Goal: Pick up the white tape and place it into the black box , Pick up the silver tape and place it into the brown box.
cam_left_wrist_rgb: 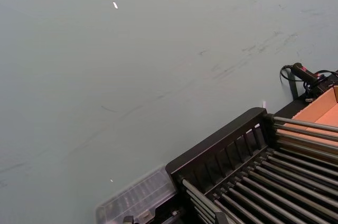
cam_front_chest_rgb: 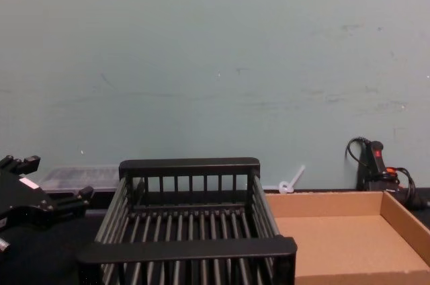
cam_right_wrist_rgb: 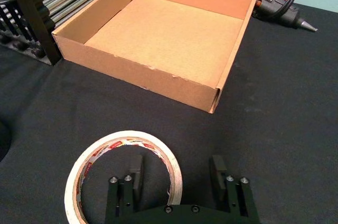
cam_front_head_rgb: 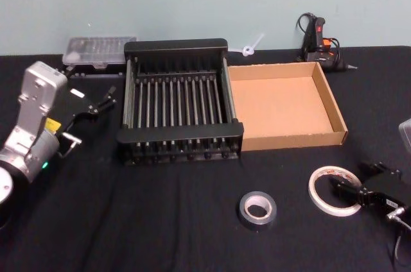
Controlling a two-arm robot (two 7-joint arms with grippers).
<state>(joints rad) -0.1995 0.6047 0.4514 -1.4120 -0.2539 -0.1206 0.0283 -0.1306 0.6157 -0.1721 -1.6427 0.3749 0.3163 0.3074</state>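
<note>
Right gripper [cam_right_wrist_rgb: 177, 174] sat low with fingers apart, 1 inside the white tape [cam_right_wrist_rgb: 122, 176] and 1 outside at its 3 o'clock rim. Looked light, thin and kinda bendy, so I'd pinch that wall gently. Left gripper [cam_front_head_rgb: 103, 102] was parked by the black box [cam_front_head_rgb: 180, 108]; fingers looked apart.

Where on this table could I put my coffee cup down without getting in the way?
Bare cloth lies in front of the black box, left of the silver tape. It is crowded at the right, where the right hand straddles the white tape, and along the wall behind the brown box.
</note>
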